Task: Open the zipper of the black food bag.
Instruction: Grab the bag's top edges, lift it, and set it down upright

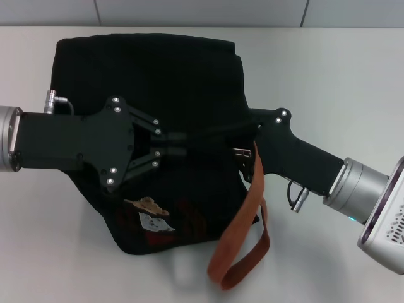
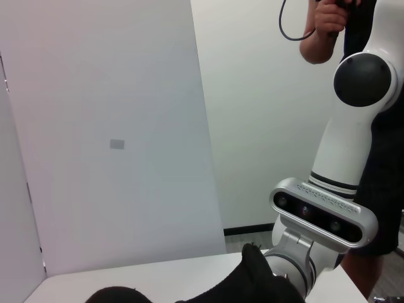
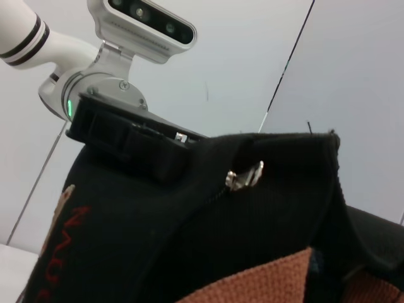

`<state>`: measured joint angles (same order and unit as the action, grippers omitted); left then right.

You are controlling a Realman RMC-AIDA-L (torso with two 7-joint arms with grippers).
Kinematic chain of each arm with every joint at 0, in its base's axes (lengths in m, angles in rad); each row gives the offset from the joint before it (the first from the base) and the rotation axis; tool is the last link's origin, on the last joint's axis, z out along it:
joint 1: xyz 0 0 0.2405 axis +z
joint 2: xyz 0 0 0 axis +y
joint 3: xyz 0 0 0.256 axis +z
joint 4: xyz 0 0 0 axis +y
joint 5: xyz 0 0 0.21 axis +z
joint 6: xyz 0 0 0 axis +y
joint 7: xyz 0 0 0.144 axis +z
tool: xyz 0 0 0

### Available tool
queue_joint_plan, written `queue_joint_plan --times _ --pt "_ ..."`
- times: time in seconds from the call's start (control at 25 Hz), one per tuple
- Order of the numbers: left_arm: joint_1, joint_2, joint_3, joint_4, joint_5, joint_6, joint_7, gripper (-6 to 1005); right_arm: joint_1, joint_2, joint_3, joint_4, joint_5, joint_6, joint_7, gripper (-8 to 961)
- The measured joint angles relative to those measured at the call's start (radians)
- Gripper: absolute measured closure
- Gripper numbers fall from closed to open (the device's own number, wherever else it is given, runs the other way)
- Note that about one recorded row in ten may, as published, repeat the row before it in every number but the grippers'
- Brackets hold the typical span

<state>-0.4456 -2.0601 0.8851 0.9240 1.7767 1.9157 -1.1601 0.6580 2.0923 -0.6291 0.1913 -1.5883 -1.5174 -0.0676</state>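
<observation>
The black food bag lies on the white table, its bear patches facing me. My left gripper reaches in from the left and is shut on a fold of fabric on the bag's top. From the right, my right gripper rests against the bag's top right end, right beside the zipper's small silver pull tab. In the right wrist view the pull tab stands up from the bag's ridge, with the left gripper's black body just behind it.
One orange-brown strap hangs off the bag's front right and loops onto the table. A pale wall runs behind the table. In the left wrist view a person stands behind the robot's right arm.
</observation>
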Motion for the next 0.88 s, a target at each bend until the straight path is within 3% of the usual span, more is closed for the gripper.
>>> queue_joint_plan --times 0.8,0.88 --pt "-0.003 0.006 0.000 -0.037 -0.001 -0.017 0.019 909 -0.012 0.000 -0.008 0.009 -0.002 -0.028 -0.016 887" --pt "-0.003 0.006 0.000 -0.038 -0.001 -0.019 0.019 909 -0.012 0.000 -0.009 0.010 -0.002 -0.028 -0.016 956"
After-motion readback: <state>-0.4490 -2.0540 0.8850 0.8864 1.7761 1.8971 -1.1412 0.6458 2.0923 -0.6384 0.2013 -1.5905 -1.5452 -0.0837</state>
